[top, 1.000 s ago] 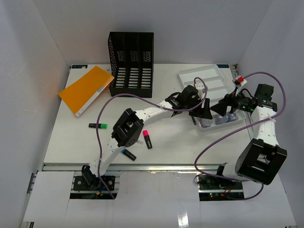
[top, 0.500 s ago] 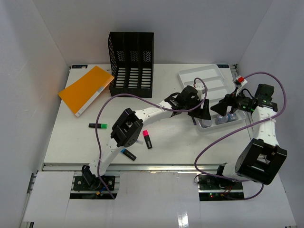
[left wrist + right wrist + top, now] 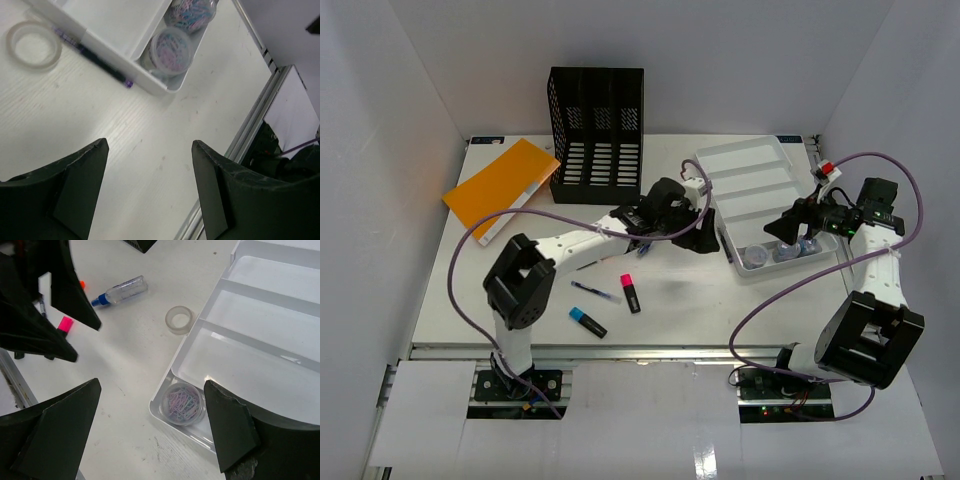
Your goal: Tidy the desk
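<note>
Overhead, the desk (image 3: 690,312) filled the floor between the white walls, its metal rail (image 3: 650,352) running along the near edge. The left gripper (image 3: 705,243) hung with jaws spread and nothing between them, over bare tabletop just left of the white tray (image 3: 750,185). A tape ring (image 3: 179,320) and a dark pen (image 3: 95,56) lay just beside the tray's left wall. The right gripper (image 3: 780,228) hovered, spread and empty, above the tray's near-left corner, where a tub of paper clips (image 3: 185,403) sat. Open tabletop lay between tray and rail. Further left lay a pink highlighter (image 3: 631,292) and a blue highlighter (image 3: 588,322). A black file rack (image 3: 597,135) stood at the far edge, and an orange folder (image 3: 500,188) reached the left edge.
</note>
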Controlling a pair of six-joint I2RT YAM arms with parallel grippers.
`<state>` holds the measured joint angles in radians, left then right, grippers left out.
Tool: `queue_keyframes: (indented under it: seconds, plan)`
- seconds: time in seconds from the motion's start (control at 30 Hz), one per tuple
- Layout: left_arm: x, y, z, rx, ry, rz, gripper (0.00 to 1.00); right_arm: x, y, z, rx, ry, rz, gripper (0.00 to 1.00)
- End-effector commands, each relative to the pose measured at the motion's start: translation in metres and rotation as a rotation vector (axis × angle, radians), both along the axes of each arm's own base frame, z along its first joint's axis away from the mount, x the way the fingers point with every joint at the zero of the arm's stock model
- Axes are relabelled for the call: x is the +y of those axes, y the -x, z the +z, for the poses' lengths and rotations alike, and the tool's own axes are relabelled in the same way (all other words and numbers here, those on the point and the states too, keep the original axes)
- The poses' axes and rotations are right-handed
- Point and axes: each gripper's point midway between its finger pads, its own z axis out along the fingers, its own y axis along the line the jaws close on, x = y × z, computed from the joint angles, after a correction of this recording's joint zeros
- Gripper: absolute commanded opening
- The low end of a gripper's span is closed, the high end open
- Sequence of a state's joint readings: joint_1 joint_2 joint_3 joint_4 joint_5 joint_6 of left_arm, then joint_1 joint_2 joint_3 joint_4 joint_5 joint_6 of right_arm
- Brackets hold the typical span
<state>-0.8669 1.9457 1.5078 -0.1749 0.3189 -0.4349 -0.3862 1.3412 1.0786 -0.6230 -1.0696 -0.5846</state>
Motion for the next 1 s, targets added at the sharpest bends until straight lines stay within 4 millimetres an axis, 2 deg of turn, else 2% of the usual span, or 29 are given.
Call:
queue_keyframes:
  seconds: [0.0,0.07,0.13,0.27,0.33,0.37,0.4,0.47,0.5,0.6,0.63,0.7,0.83,0.97]
  plan:
    - [0.055,0.004,0.045,-0.126,0.019,0.029,0.78,0.007,0.0,-0.009,0.002,0.019,0.03,0.9]
    - [0.085,0.008,0.069,-0.169,0.046,0.047,0.78,0.019,0.002,-0.016,0.003,0.09,0.068,0.9]
    - [0.126,0.006,0.06,-0.178,0.017,0.094,0.78,0.039,0.005,-0.023,-0.01,0.18,0.115,0.9]
    - [0.198,0.009,0.07,-0.256,-0.001,0.217,0.78,0.078,0.007,-0.04,-0.002,0.369,0.156,0.9]
    - [0.227,0.013,0.072,-0.302,-0.029,0.289,0.78,0.103,0.005,-0.044,-0.008,0.457,0.18,0.9]
    - [0.23,0.017,0.082,-0.331,-0.018,0.288,0.78,0.104,0.005,-0.05,0.025,0.45,0.173,0.9]
    - [0.246,0.017,0.075,-0.359,-0.059,0.334,0.78,0.118,0.003,-0.05,0.026,0.508,0.177,0.9]
    - [0.269,0.019,0.079,-0.448,-0.097,0.396,0.78,0.141,0.002,-0.06,0.07,0.565,0.188,0.9]
    - [0.277,0.022,0.074,-0.463,-0.112,0.418,0.79,0.142,-0.005,-0.06,0.072,0.604,0.156,0.9]
    - [0.296,0.031,0.088,-0.541,-0.083,0.489,0.82,0.151,-0.015,-0.082,0.104,0.742,0.072,0.9]
    - [0.302,0.031,0.085,-0.551,-0.092,0.518,0.83,0.139,-0.025,-0.089,0.104,0.828,-0.029,0.9]
    - [0.312,0.035,0.089,-0.582,-0.087,0.555,0.84,0.134,-0.032,-0.094,0.075,0.95,-0.121,0.91]
    - [0.32,0.038,0.1,-0.619,-0.075,0.589,0.84,0.131,-0.035,-0.102,0.078,0.995,-0.181,1.0]
    - [0.319,0.04,0.101,-0.626,-0.067,0.579,0.84,0.127,-0.03,-0.113,0.101,1.018,-0.179,0.91]
